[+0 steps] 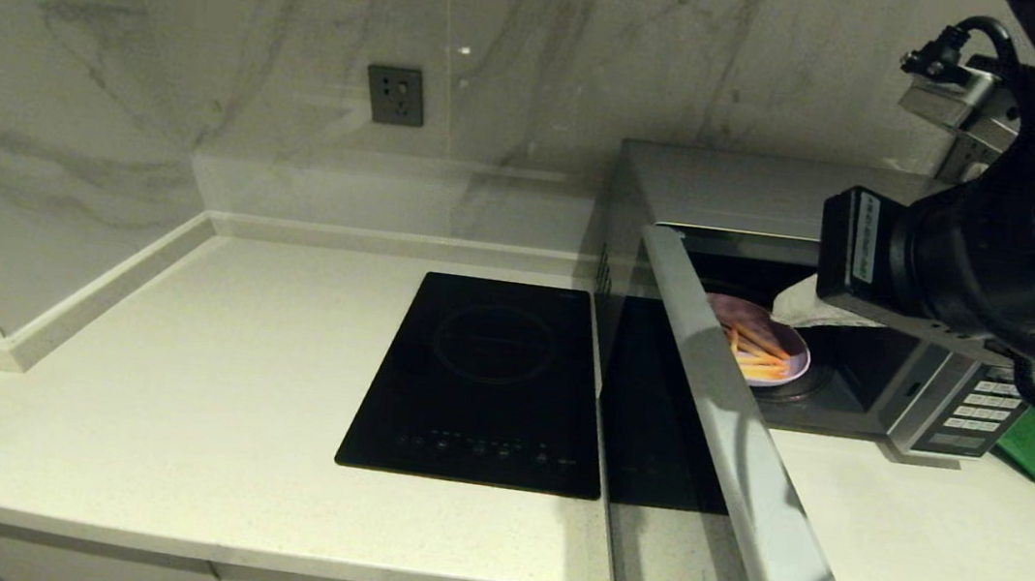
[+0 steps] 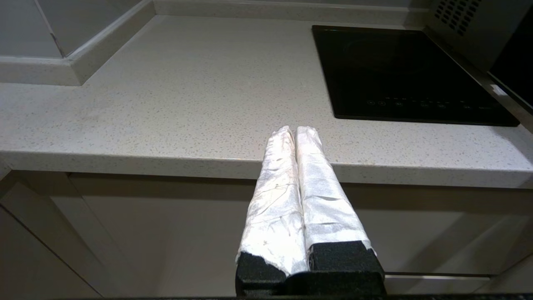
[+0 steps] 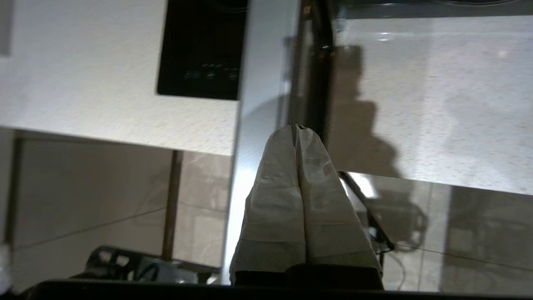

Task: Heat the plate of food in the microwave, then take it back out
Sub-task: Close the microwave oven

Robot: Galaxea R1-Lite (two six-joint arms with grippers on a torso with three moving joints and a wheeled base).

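Nearest, the left gripper [image 2: 296,130] hangs idle off the tabletop [image 1: 175,388] edge, fingers pressed together; the right gripper [image 3: 297,128], its fingers also pressed together and empty, sits by the open door [image 1: 735,432]. Farther in, one plate of food [image 1: 757,353] rests inside the one microwave [image 1: 867,301]. Probably the door-closing step: next, push it shut, clear of the one hob [image 1: 488,375].
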